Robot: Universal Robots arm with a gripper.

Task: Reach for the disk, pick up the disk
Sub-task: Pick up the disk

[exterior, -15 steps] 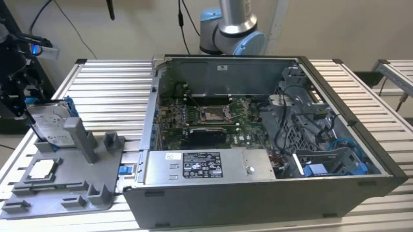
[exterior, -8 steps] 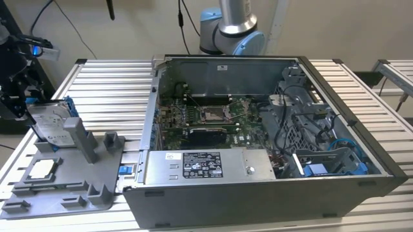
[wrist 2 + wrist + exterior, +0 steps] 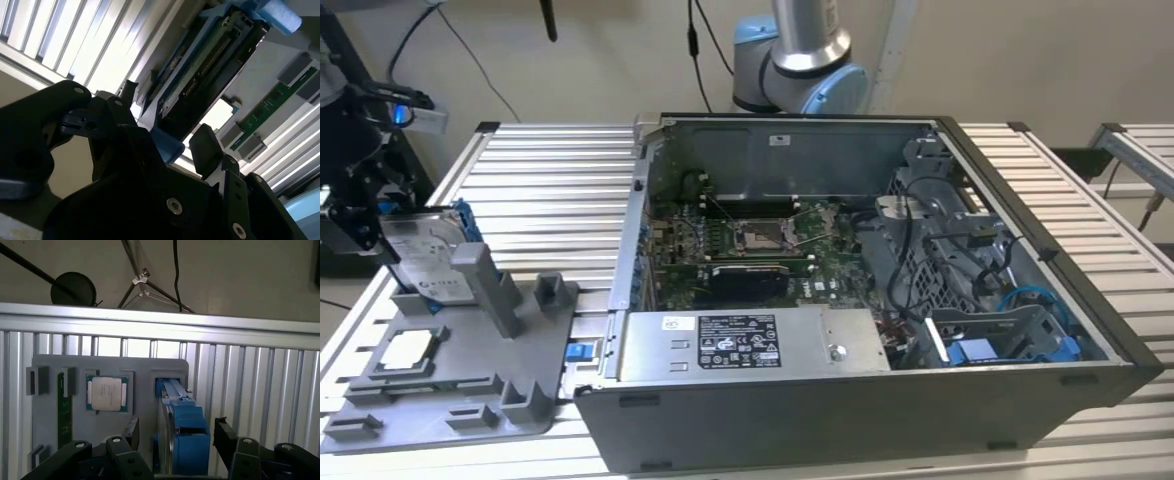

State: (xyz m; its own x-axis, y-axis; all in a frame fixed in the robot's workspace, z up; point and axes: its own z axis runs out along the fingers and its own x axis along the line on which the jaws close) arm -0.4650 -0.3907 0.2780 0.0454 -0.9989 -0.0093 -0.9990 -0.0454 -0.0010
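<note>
Silver disk (image 3: 430,255) in its blue bracket stands on edge in a grey holder (image 3: 480,400) at the exterior view's left, on the slatted table (image 3: 547,180). We note the black gripper (image 3: 360,215) just beside the disk's upper part, on its left in that view. A chip (image 3: 407,348) lies flat in the holder, nearer the camera than the disk. To the right of the holder sits an open PC case (image 3: 854,420), with a grey supply box (image 3: 740,343) along its near side. The arm base (image 3: 794,60) rises beyond the case's far wall.

Second wrist view: we see the disk (image 3: 210,65) edge-on, with the blue bracket around it. The gripper (image 3: 167,117) straddles its near end, one black finger (image 3: 205,147) on each side. We cannot tell contact here.

First wrist view: the disk (image 3: 182,415) stands upright in the holder's (image 3: 110,367) slot. The chip (image 3: 106,393) sits in its pocket just beside the disk, and a green memory strip (image 3: 62,410) stands beyond the chip. The fingers (image 3: 222,437) flank the disk's blue end. A strip of background shows between each finger and the bracket, so we log the gripper (image 3: 177,434) as spread around the disk and not gripping it. The disk rests in the holder, not lifted.
</note>
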